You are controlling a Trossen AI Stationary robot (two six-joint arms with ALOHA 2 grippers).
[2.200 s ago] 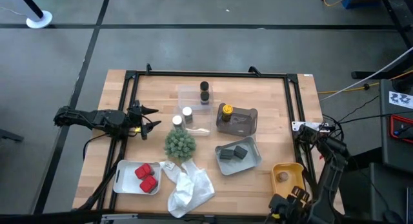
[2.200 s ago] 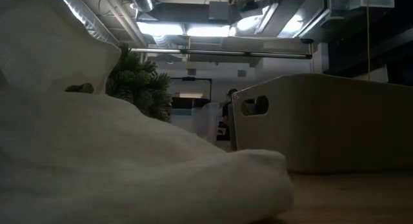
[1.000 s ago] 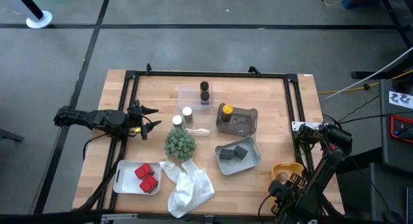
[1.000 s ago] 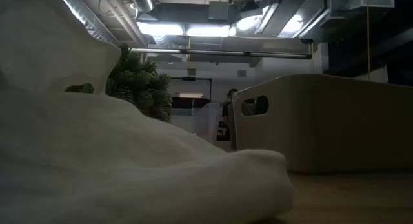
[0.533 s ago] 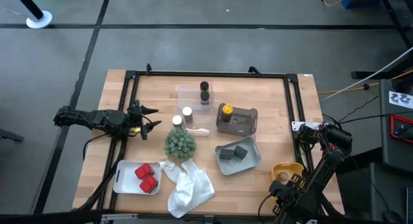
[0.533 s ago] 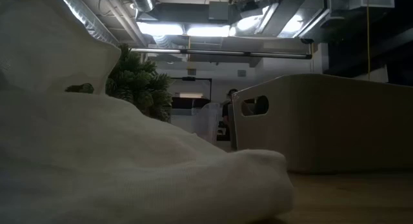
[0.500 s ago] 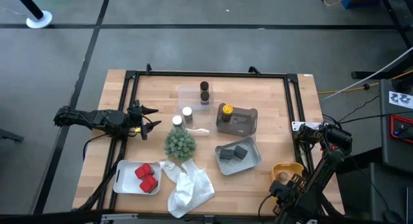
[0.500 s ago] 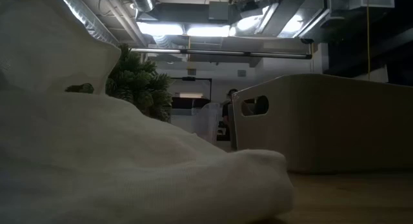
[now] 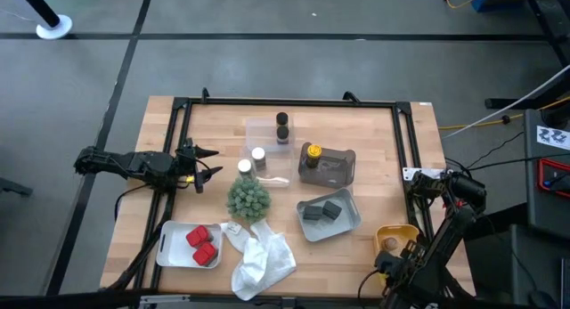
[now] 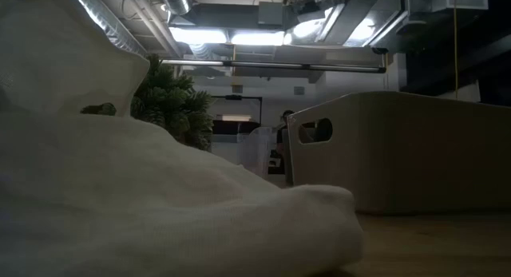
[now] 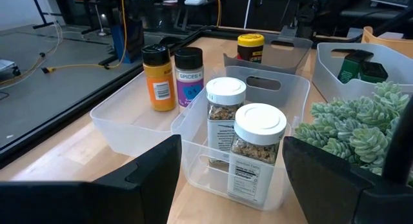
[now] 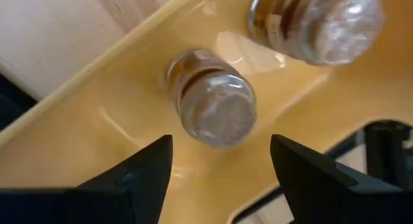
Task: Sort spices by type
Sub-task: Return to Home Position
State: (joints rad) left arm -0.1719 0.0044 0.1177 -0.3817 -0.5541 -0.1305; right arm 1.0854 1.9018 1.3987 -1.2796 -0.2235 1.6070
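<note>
Shifting right pincer (image 12: 222, 180), spread, above yellow bin (image 12: 122, 124)

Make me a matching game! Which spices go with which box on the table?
Things:
1. red packets
2. brown jars
3. white-capped jars
4. yellow-capped jar

Where each one sits:
A. clear bin
B. white tray
C. dark grey bin
D. yellow bin

Pairs: 1-B, 2-D, 3-A, 4-C
</note>
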